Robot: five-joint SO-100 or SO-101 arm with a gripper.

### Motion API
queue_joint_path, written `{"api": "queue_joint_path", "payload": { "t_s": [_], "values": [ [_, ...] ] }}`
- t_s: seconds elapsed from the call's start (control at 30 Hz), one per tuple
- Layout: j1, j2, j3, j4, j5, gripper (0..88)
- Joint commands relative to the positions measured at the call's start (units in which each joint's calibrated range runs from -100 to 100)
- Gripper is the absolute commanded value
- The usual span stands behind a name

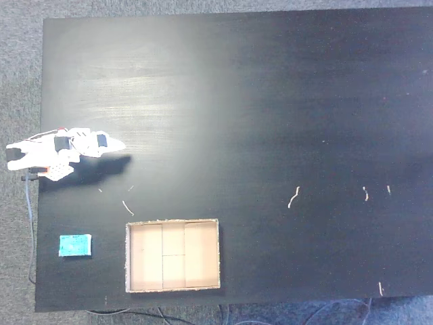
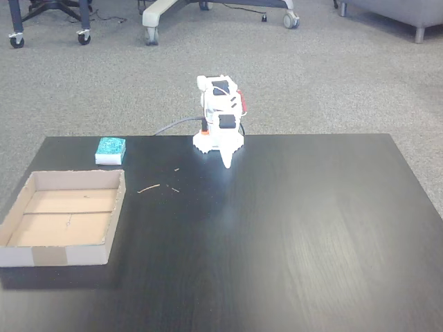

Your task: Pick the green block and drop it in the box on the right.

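Note:
The green block (image 1: 74,245) (image 2: 110,149) is a small cyan-teal block lying flat on the black table near its corner. The box (image 1: 139,284) (image 2: 66,253), a shallow tan cardboard tray, sits just beside the block with a small gap between them, and nothing is in it. My gripper (image 1: 119,145) (image 2: 226,163) is held out over the table in front of the arm's base, its white fingers closed to a single point. It holds nothing and stands well apart from both the block and the box.
The black table (image 1: 270,101) (image 2: 291,228) carries a few thin pale scraps (image 1: 293,197) (image 2: 148,187). A grey cable (image 1: 30,223) runs from the arm's base along the table edge. Grey carpet surrounds the table, with chair legs (image 2: 159,14) far behind.

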Motion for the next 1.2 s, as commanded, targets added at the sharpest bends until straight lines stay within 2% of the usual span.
{"api": "queue_joint_path", "payload": {
  "t_s": [0.0,0.4,0.43,0.53,0.57,0.67,0.77,0.87,0.93,1.0,1.1,1.17],
  "values": [
    [1.30,-0.31,1.51,-0.97,-0.05,0.1],
    [2.30,-0.39,1.51,-0.81,-0.63,0.1],
    [4.21,-0.39,1.51,-2.46,-0.68,0.1],
    [18.47,-0.31,-1.75,-22.03,-1.95,0.1],
    [22.91,-0.05,-6.47,-21.37,-2.88,0.1],
    [35.09,11.21,-29.31,-10.55,-4.54,0.1],
    [47.43,26.03,-53.79,4.97,-9.77,0.7],
    [54.33,46.18,-76.73,26.61,-11.92,28.4],
    [57.09,55.49,-80.45,35.36,-10.74,41.2],
    [60.46,62.18,-79.45,38.83,-9.18,46.7],
    [63.52,66.08,-73.55,40.98,-5.76,47.6],
    [64.29,65.74,-66.76,38.17,-4.69,47.0]
  ]
}}
